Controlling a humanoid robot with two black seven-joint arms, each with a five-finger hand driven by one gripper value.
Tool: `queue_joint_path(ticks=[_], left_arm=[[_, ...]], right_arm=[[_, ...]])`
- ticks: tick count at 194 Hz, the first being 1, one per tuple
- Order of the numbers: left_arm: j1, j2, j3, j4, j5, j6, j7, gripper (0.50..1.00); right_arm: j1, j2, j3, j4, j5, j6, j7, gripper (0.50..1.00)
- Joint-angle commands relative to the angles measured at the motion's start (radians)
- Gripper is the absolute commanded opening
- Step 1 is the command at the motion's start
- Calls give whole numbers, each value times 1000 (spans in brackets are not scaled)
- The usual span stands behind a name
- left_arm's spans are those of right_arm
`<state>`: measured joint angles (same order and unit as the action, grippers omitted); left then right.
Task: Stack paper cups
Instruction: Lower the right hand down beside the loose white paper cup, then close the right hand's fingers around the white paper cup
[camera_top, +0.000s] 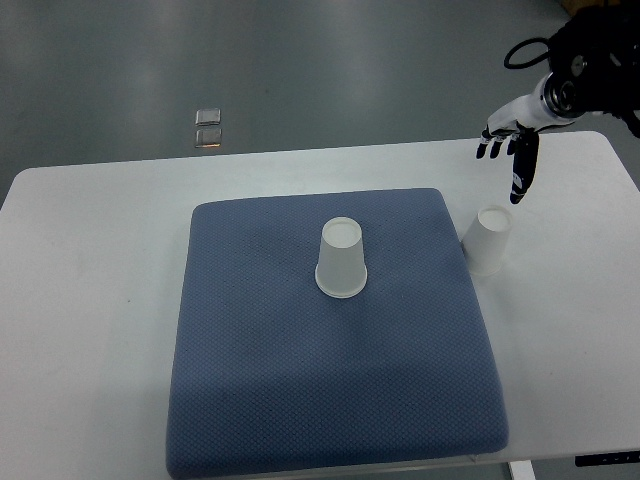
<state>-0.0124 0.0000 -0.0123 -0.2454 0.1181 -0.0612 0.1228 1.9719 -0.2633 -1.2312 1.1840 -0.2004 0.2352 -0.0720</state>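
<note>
Looking steeply down from the top view, a white table (90, 250) fills most of the picture, with grey floor (300, 60) beyond its far edge. A blue padded mat (330, 390) lies across the middle of the table, its near edge close to the table's near edge. One white paper cup (341, 258) stands upside down on the mat, a little toward the far side of its centre, its wider rim resting on the fabric and its closed base facing up. A second white paper cup (487, 239) sits off the mat on the bare table, just beside the mat's far right corner, also base up and leaning slightly. The two cups are well apart and not stacked. The right hand (512, 150) comes in from the upper right corner on a black arm with a white wrist section; it hangs above the far right part of the table, just beyond the second cup and not touching it. Its dark fingers (521, 175) point downward, loosely spread and holding nothing. On the floor past the table lie two small square clear tiles (209, 128), one just behind the other. No left arm shows anywhere in this view.
</note>
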Motion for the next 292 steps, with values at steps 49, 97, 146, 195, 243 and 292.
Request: queue_joint_path(ticks=[49,97,146,195,243,292], left_arm=[[9,0,0,3,0,1,1,1000],[11,0,0,5,0,1,3,1000],[11,0,0,3,0,1,3,1000],[11,0,0,5,0,1,1,1000],[11,0,0,5,0,1,3,1000],[11,0,0,5,0,1,3,1000]], right_arm=[[-205,9,16,-125,7,-43,5,911],[-255,9,19,-164,12,-47,6,909],[-275,9,98,-172,9,-63,3,909],[-320,9,102,-191,3,-80,3,907],[-344,10,104,-207,1,-93,3,883],[-355,16,102,-222,-1,-96,3,803]])
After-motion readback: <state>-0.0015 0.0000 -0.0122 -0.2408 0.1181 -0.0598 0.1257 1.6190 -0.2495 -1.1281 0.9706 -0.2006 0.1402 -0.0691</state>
